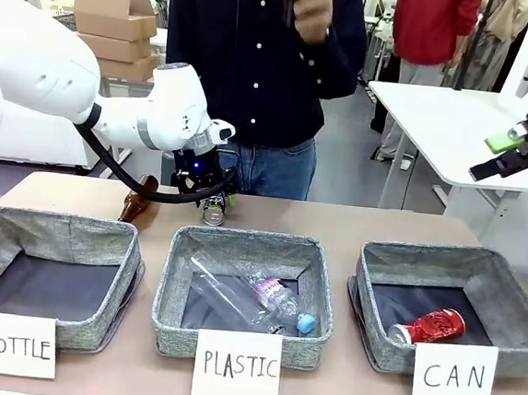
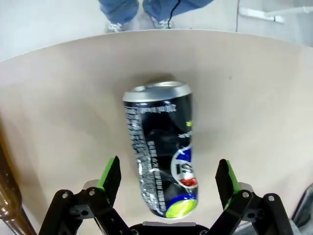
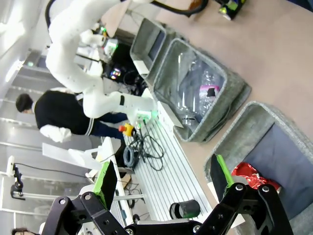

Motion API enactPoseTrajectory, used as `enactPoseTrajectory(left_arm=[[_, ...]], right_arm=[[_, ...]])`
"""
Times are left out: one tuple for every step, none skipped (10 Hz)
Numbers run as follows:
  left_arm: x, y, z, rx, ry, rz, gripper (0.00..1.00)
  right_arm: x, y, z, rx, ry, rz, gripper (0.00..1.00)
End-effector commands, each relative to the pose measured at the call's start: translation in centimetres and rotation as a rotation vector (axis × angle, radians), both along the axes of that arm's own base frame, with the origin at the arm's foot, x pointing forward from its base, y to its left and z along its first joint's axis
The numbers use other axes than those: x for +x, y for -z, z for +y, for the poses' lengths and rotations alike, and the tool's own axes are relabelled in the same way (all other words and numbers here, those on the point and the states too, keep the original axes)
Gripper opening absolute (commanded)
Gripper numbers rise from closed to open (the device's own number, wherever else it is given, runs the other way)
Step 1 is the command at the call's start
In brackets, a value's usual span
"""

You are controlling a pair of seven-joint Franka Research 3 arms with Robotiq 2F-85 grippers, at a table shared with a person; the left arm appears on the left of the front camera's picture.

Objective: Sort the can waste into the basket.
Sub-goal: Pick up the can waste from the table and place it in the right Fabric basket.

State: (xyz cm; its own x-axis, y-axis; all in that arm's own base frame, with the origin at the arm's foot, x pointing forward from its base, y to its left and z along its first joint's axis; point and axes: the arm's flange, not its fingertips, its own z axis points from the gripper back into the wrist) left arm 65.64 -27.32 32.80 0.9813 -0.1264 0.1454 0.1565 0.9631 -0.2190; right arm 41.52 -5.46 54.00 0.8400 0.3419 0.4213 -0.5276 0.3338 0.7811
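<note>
black can point(image 2: 159, 152) with silver top, green marks; red can point(image 1: 430, 326); grey basket point(image 1: 452, 263), dark bottom.

You see stacked cardboard boxes point(image 1: 117, 23) in the upper left of the front view, a white table point(image 1: 437, 120) at the right, grey floor point(image 1: 346, 163) between them, and the tan worktable point(image 1: 382, 224) evenly lit.

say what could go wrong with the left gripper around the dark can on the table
The dark metal can lies on its side inside the open left gripper, so it may roll or slip out as the fingers close. The brown glass bottle lies nearby and could get knocked.
</note>
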Motion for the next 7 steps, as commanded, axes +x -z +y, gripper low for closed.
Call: enactPoseTrajectory(left_arm=[[0.3,0.2,0.3,0.052,-0.042,-0.009,0.88],[0.1,0.4,0.2,0.057,-0.039,0.000,0.40],[-0.1,0.7,-0.1,0.060,-0.021,0.003,0.29],[-0.2,1.2,-0.3,0.058,-0.018,0.009,0.00],[-0.2,1.5,-0.4,0.063,-0.010,0.014,0.00],[-0.3,1.6,-0.5,0.065,-0.005,0.017,0.00],[-0.3,1.4,-0.5,0.064,-0.006,0.010,0.03]], right_arm=[[-0.2,0.0,-0.2,0.001,-0.012,-0.017,1.00],[-0.2,0.0,-0.2,0.001,-0.012,-0.017,1.00],[-0.2,0.0,-0.2,0.001,-0.012,-0.017,1.00],[-0.2,0.0,-0.2,0.001,-0.012,-0.017,1.00],[-0.2,0.0,-0.2,0.001,-0.012,-0.017,1.00],[-0.2,0.0,-0.2,0.001,-0.012,-0.017,1.00],[-0.2,0.0,-0.2,0.001,-0.012,-0.017,1.00]])
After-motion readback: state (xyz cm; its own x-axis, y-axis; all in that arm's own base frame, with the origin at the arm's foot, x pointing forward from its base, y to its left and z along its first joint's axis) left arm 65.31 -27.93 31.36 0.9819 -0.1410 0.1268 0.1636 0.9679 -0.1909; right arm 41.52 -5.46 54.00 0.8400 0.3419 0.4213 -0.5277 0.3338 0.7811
